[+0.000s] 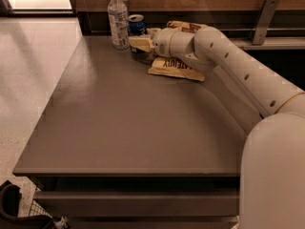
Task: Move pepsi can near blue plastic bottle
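The pepsi can (137, 25), dark blue with a silver top, is upright at the table's far edge, just right of the blue plastic bottle (117, 20). The bottle is clear with a white cap and pale label, and it is taller than the can. My gripper (139, 43) reaches in from the right. Its cream fingers (143, 44) close around the can's lower part and hide it. The can's base is at or just above the tabletop.
A snack bag (176, 68) lies on the grey table (128, 123) under my forearm, with another bag (183, 26) behind it. A wooden wall panel and a ledge with a metal bracket (264, 18) run along the far edge. Tiled floor lies to the left.
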Controlling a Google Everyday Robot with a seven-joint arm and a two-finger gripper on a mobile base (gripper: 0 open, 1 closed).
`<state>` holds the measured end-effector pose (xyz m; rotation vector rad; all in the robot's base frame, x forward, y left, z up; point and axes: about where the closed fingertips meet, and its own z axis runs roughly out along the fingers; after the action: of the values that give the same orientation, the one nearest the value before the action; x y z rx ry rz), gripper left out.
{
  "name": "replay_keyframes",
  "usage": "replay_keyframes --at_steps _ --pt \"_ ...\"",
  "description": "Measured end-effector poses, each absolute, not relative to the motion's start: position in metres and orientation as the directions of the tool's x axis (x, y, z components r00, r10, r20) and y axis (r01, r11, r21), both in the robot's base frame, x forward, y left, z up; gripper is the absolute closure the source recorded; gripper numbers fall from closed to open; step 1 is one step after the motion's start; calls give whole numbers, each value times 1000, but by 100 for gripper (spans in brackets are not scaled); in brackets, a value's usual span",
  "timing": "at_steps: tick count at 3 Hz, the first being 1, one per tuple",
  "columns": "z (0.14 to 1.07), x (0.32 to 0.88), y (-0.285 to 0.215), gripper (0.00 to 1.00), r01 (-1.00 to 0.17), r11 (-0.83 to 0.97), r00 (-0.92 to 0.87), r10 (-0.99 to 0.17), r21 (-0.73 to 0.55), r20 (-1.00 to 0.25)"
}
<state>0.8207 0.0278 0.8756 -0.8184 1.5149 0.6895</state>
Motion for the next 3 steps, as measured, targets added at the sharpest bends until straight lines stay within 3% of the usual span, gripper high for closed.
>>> replay_keyframes --at_steps 3 --pt "874 819 39 28 -827 561 -33 -103 -31 -994"
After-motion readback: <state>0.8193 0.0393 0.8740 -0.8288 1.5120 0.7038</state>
